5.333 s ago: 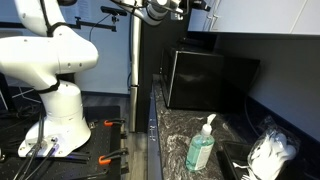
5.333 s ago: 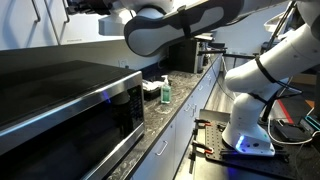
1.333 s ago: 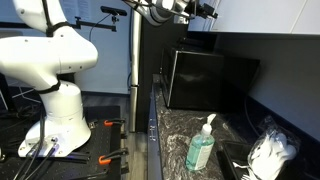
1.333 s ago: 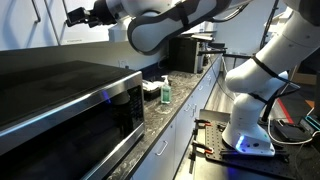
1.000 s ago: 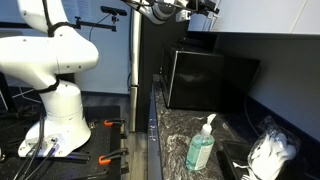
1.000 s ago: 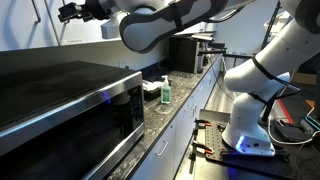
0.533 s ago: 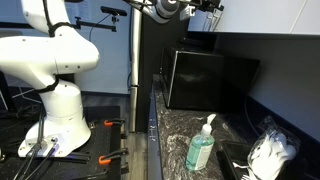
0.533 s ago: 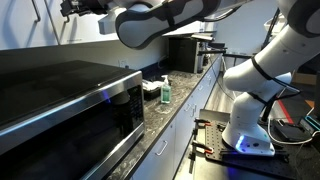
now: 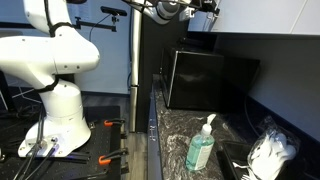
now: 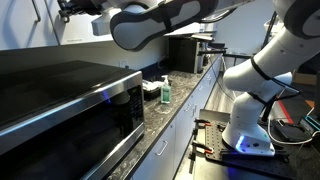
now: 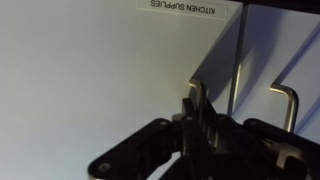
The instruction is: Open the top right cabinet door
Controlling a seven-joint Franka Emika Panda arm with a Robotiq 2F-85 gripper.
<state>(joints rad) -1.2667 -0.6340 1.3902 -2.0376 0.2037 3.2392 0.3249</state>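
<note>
The top right cabinet door (image 11: 90, 70) is a plain white panel that fills the wrist view. A label reading KITCHEN SUPPLIES stands upside down at its top edge. A seam (image 11: 236, 70) splits it from the neighbouring door, which carries a metal bar handle (image 11: 288, 100). My gripper (image 11: 195, 108) is pressed close to the door. Its jaws stand together around a similar metal handle (image 11: 196, 90) beside the seam. In both exterior views the gripper (image 9: 206, 6) (image 10: 66, 8) is high up at the white upper cabinets (image 9: 265, 15).
A black microwave (image 9: 212, 80) (image 10: 70, 110) stands on the dark stone counter (image 9: 180, 135) under the cabinets. A green soap bottle (image 9: 202, 148) (image 10: 165, 90) and a white crumpled bag (image 9: 272, 152) sit on the counter. The robot base (image 9: 60, 110) stands on a black plate beside it.
The arm has reached further in toward the upper cabinets. The gripper is still near the top of both exterior views. Nothing on the counter has moved.
</note>
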